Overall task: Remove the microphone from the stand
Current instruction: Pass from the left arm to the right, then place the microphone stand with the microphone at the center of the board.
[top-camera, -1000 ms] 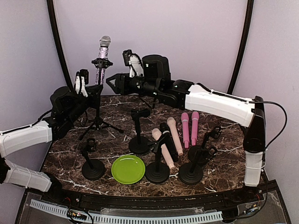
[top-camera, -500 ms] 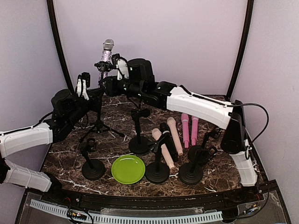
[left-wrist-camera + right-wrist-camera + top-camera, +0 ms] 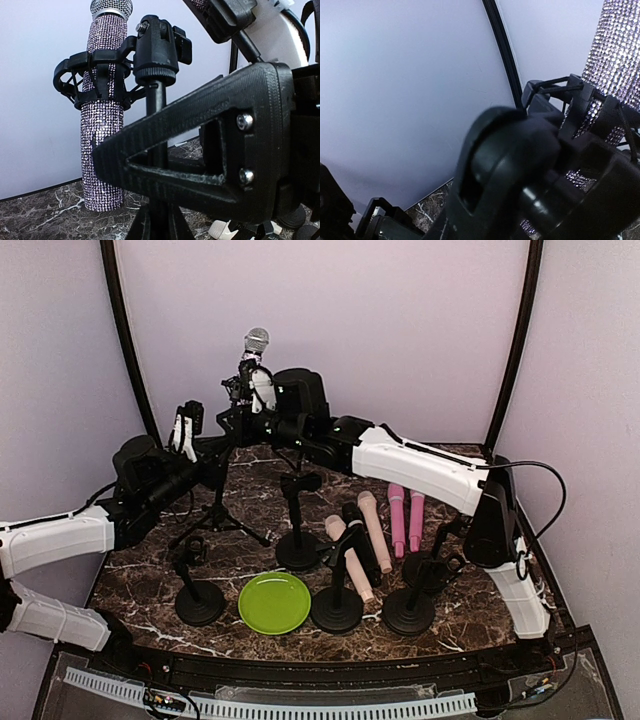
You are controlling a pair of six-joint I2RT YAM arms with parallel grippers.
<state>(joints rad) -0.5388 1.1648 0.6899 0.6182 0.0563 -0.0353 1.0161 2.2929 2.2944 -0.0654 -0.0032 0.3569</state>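
Rhinestone microphone (image 3: 102, 165), still in shock mount (image 3: 95, 82): shifted rightward as right gripper (image 3: 240, 410) arrived at it, finger state indeterminable; left gripper (image 3: 207, 445) fingers clamped on tripod stand (image 3: 218, 510) pole.

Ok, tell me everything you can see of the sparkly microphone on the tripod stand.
The microphone has a silvery-lilac rhinestone-covered body and a silver mesh head. It stands roughly upright, not yet removed, its middle ringed by the black shock-mount clip atop the tripod stand at the table's back left. The right tool sits right beside it; whether it touches is unclear.
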